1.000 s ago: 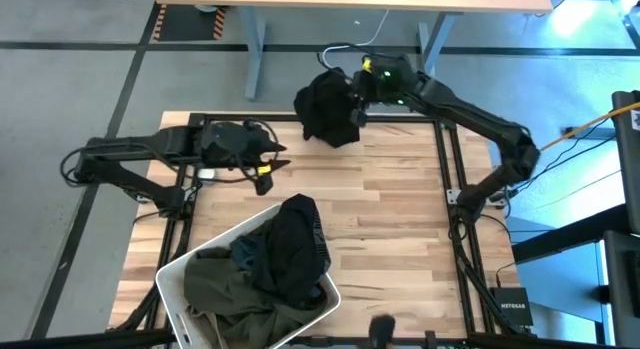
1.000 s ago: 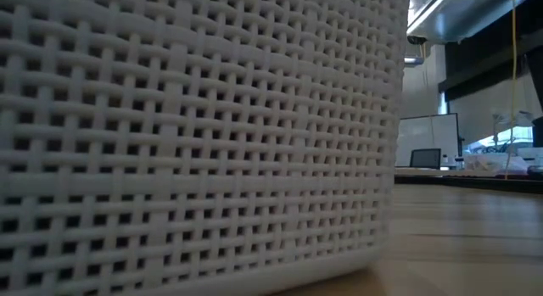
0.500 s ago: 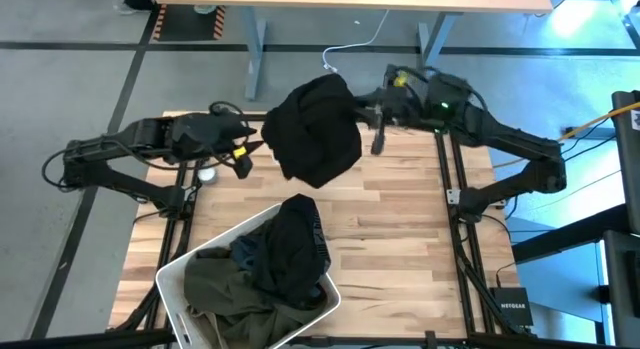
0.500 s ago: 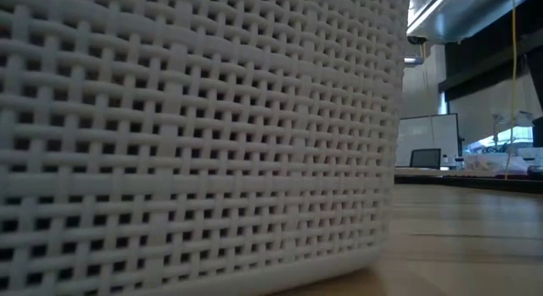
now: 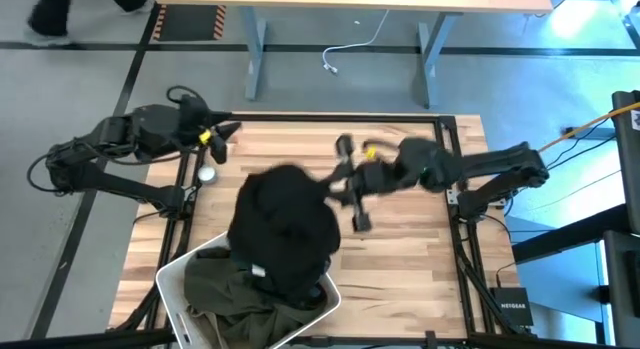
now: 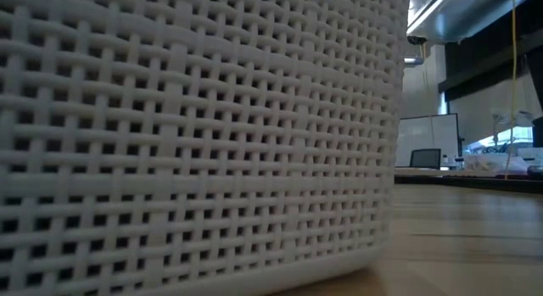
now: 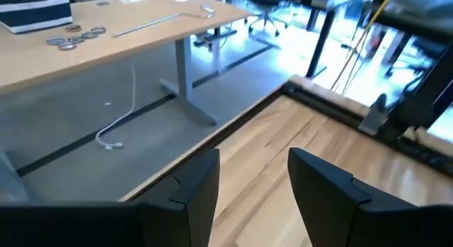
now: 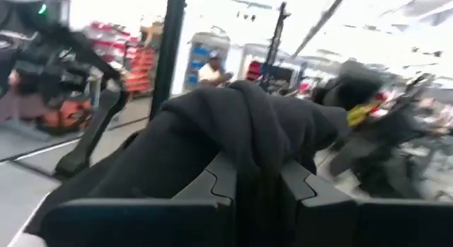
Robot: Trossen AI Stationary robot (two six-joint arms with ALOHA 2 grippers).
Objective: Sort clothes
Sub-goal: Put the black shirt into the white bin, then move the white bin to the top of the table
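Currently carrying: the right end effector (image 5: 352, 189) is pinching a fold of the black garment (image 5: 285, 229) between nearly closed fingers, as the right wrist view is showing (image 8: 258, 173).
Garment position: it is hanging as a dark bundle over the middle-left of the tabletop (image 5: 400, 279), overlapping the far rim of the white woven bin (image 5: 175, 284) at the near-left corner.
Handling: the cloth is draping and bunching loosely, so it is likely soft, light and limp; it will probably sag and swing instead of holding any shape.
Where to take hold: pinching a gathered fold near an edge seems best, since a thick wad could be slipping out of a narrow grip.
Look: matte black, heavily creased, with no print that I can make out.
Bin contents: an olive-khaki garment (image 5: 225, 289) is lying inside, with more dark fabric partly hidden beneath the hanging bundle.
Left arm: the left end effector (image 5: 222, 132) is waiting at the far-left edge of the tabletop, fingers partly open and holding nothing, as the left wrist view is showing (image 7: 251, 190).
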